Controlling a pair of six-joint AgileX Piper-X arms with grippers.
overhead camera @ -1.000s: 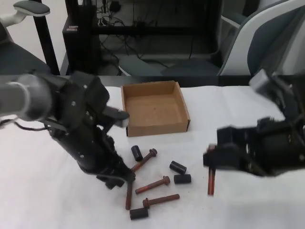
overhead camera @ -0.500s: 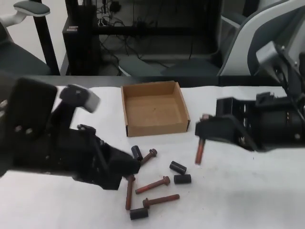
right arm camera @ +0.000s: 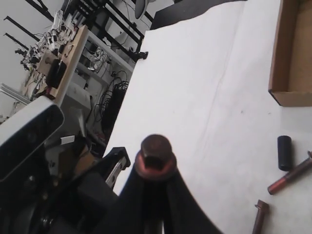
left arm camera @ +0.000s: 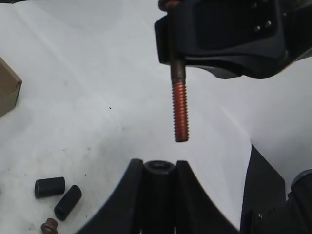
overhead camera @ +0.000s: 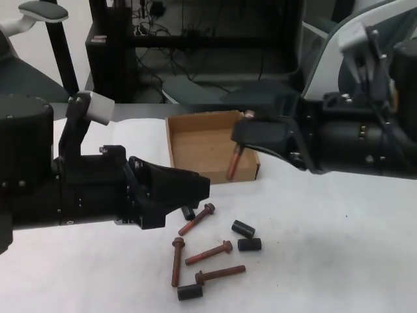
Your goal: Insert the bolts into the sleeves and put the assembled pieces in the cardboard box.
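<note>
Above the counter (overhead camera: pixel 339 261), both arms have risen and met: right gripper (right arm camera: pixel 155 183) pinching a bolt (left arm camera: pixel 179 112), left gripper (overhead camera: pixel 199 189) pinching a sleeve (left arm camera: pixel 159 168). Insertion looks next.

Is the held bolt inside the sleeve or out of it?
Out: the bolt hangs clear of the sleeve, a visible gap between them.

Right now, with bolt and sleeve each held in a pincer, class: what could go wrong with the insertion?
1. In the left wrist view the bolt has its threaded tip off to one side of the sleeve opening; pushed ahead, it may strike the rim or the left pincer.
2. The right pincer grips the bolt only near its head, so a knock might tilt it.
</note>
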